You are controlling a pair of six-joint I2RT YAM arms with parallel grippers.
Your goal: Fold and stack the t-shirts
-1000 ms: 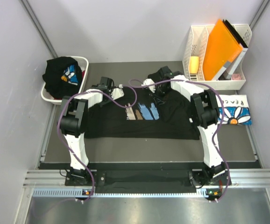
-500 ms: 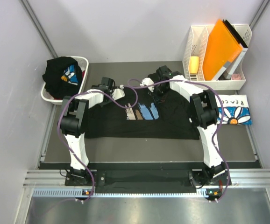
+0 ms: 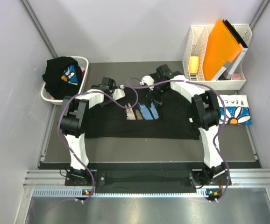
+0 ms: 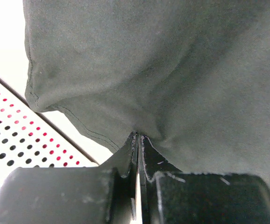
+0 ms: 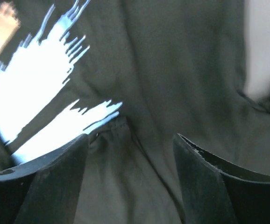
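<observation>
Top external view: a black tee (image 3: 139, 126) lies spread on the bench (image 3: 139, 150) beneath both arms. The left claw (image 4: 138, 136) is pressed together, pinching a bunched fold of that tee near its stitched hem. The right claw (image 5: 130, 137) stands spread just above the same cloth, nothing between its jaws, with the brush-stroke print (image 3: 143, 112) just beside it, toward the left claw. Well off to the right claw's right lies a folded white daisy tee (image 3: 235, 112); out beyond the left claw, a white basket (image 3: 81, 59) holds another black tee (image 3: 58, 74).
</observation>
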